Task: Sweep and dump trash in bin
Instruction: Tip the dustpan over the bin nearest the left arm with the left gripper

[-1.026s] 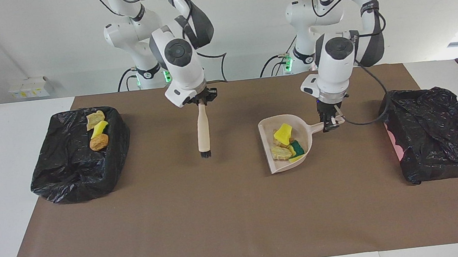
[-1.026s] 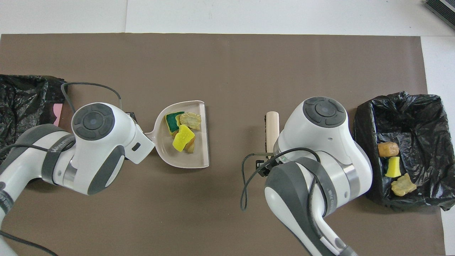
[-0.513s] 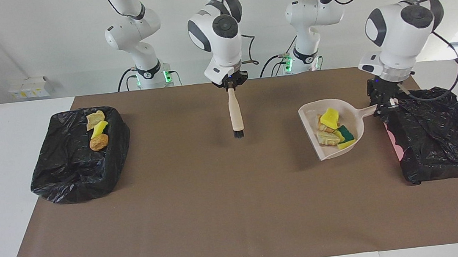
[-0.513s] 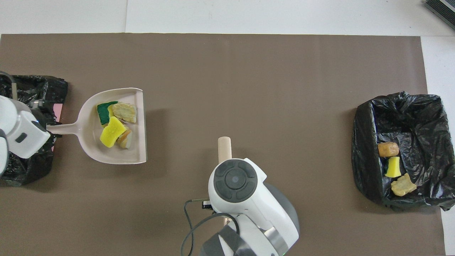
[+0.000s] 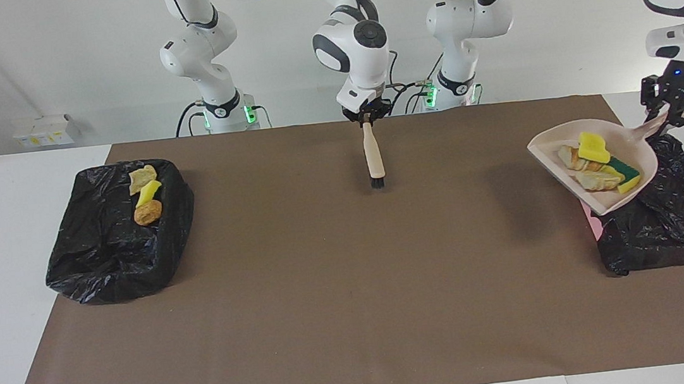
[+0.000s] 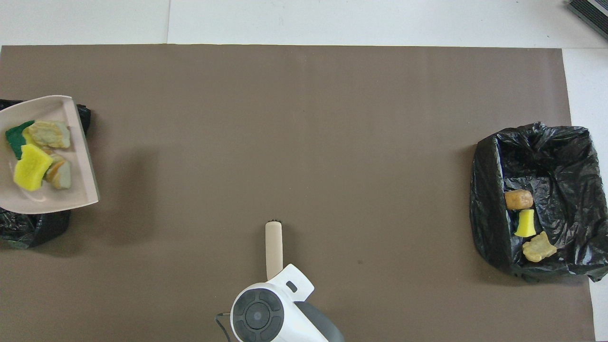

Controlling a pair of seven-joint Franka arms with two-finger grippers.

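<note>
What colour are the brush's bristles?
Black, on the brush; the facing view shows them best.

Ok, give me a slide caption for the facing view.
Left gripper holds the loaded dustpan over a bin; right gripper holds the brush.

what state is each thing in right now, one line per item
dustpan: raised and tilted over the bin at the left arm's end, loaded
trash in dustpan: four bits, not yet dumped
left tool: shut on dustpan handle
brush: hanging bristles down, off the table
right tool: shut on brush
bin at the left arm's end: bag-lined, contents hidden
bin at the right arm's end: holds three bits
</note>
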